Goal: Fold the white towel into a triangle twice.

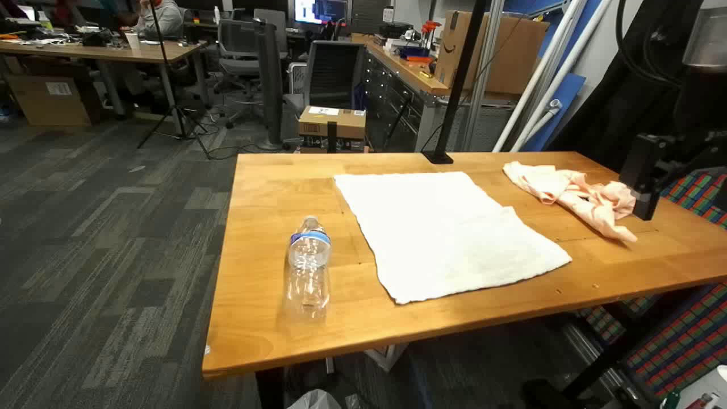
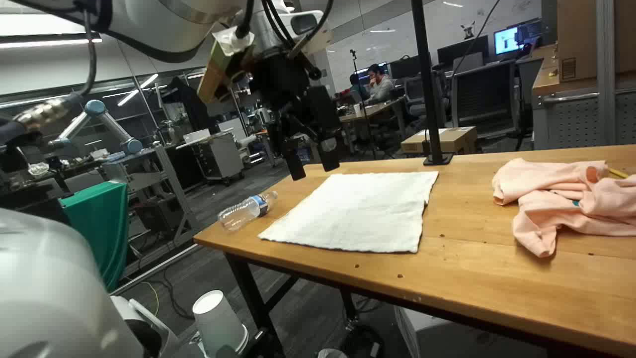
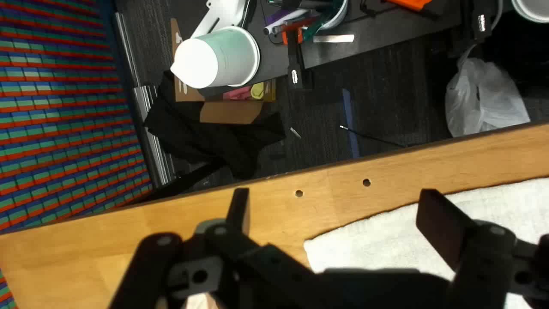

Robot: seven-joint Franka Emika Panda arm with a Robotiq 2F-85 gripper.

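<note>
Below and clear of the widely parted, empty fingers (image 3: 444, 227), the white towel (image 2: 357, 214) lies on the table (image 2: 477, 273).

The white towel (image 1: 437, 233) lies spread out nearly flat on the wooden table (image 1: 267, 193).

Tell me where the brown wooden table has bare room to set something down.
The table looks roomiest between the white cloth towel, crumpled peach fabric and the near edge, though the open black gripper hangs above that side. Bare wood also shows beyond the clear plastic bottle, bordered by the towel and far edge. Crowded: the strip between bottle and towel.
</note>
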